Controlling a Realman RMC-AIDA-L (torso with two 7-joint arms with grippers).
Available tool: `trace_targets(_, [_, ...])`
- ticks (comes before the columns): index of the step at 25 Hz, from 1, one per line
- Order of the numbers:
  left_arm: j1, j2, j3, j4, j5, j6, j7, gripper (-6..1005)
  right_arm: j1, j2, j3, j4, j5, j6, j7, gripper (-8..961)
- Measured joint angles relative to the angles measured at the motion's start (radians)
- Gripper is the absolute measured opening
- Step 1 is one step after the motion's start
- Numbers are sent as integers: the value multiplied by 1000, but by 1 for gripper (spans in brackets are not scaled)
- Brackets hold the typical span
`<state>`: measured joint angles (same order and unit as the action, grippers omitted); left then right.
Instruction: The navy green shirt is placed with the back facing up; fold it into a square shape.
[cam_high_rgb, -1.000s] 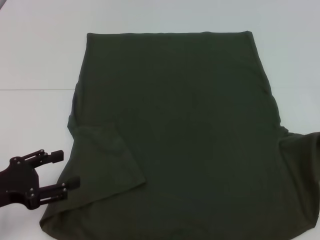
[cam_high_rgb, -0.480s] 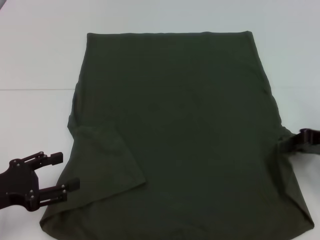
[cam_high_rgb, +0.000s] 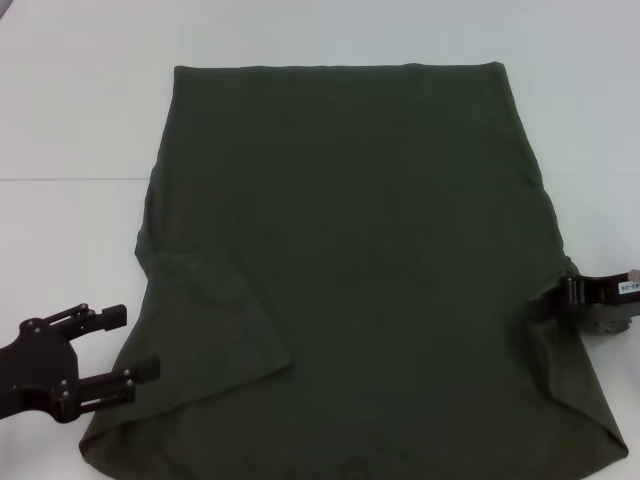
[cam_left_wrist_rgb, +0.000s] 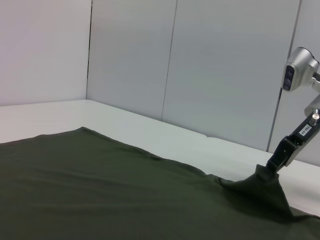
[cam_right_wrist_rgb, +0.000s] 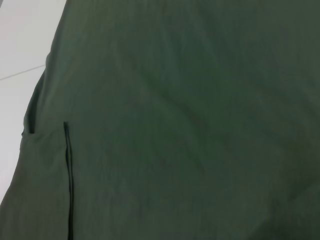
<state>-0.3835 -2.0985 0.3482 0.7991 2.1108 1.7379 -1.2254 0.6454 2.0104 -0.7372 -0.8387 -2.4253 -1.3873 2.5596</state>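
The navy green shirt (cam_high_rgb: 350, 250) lies flat on the white table (cam_high_rgb: 80, 110), its straight hem at the far side. Its left sleeve (cam_high_rgb: 215, 320) is folded inward onto the body. My right gripper (cam_high_rgb: 560, 297) is over the shirt's right edge, shut on the right sleeve cloth. The left wrist view shows that gripper (cam_left_wrist_rgb: 277, 160) pulling the cloth (cam_left_wrist_rgb: 260, 182) up into a small peak. My left gripper (cam_high_rgb: 135, 340) is open just outside the shirt's near left edge, with nothing between its fingers. The right wrist view is filled with the shirt (cam_right_wrist_rgb: 190, 125).
A thin seam (cam_high_rgb: 70, 180) runs across the table to the left of the shirt. Grey wall panels (cam_left_wrist_rgb: 150, 60) stand behind the table. Bare table shows to the left and beyond the far hem.
My right gripper has come in from the right edge and moved left, carrying the right sleeve inward over the shirt. The left arm has not moved.
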Motion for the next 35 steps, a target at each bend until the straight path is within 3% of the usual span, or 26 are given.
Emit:
trace_targets(12, [-2, -5, 0, 0, 0, -1, 1, 824, 24, 7, -24, 54, 0, 16, -22, 25])
trace_targets(20, [-3, -9, 0, 0, -7, -1, 2, 824, 25, 0, -23, 74, 5, -34, -36, 57])
trace_targets(23, [-3, -9, 0, 0, -8, -1, 2, 824, 25, 1, -19, 74, 23, -68, -65, 272])
trace_targets(30, [-3, -12, 0, 0, -8, 5, 1, 824, 9, -4, 18, 67, 46, -88, -76, 552])
trace_targets(34, [-2, -12, 0, 0, -9, 5, 0, 824, -14, -23, 66, 66, 50, -95, -78, 726])
trace_targets(35, [-2, -13, 0, 0, -9, 6, 0, 824, -24, -27, 84, 68, 50, -96, -78, 732])
